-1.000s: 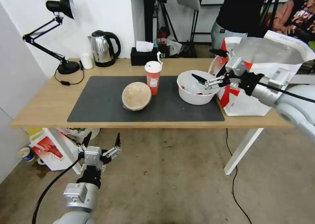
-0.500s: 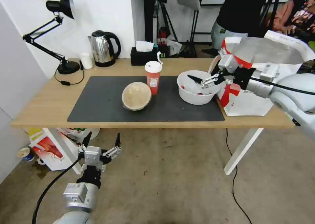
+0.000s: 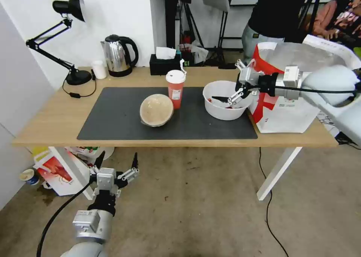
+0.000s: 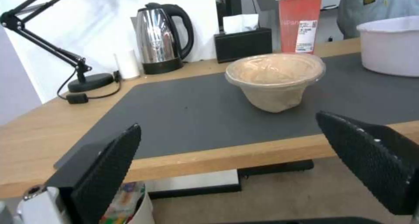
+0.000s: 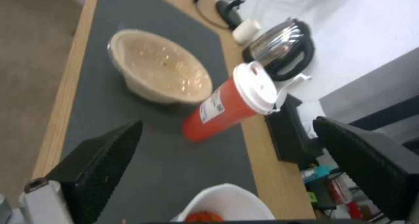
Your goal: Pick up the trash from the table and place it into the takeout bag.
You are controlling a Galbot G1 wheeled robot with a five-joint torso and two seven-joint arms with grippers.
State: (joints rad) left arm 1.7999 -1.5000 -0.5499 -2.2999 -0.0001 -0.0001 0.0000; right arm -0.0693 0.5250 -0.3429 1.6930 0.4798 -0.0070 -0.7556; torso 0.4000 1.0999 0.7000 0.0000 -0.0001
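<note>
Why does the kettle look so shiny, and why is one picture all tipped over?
In the head view the kettle mirrors the bright room on its steel; in the right wrist view the camera is rolled sideways, so the red cup looks slanted and soft, though it stands upright on the table.

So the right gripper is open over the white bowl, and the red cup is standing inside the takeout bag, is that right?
Not quite. The right gripper is open over the white bowl, but the red cup is not in the takeout bag. The head view shows it standing on the dark mat, behind the tan bowl.
</note>
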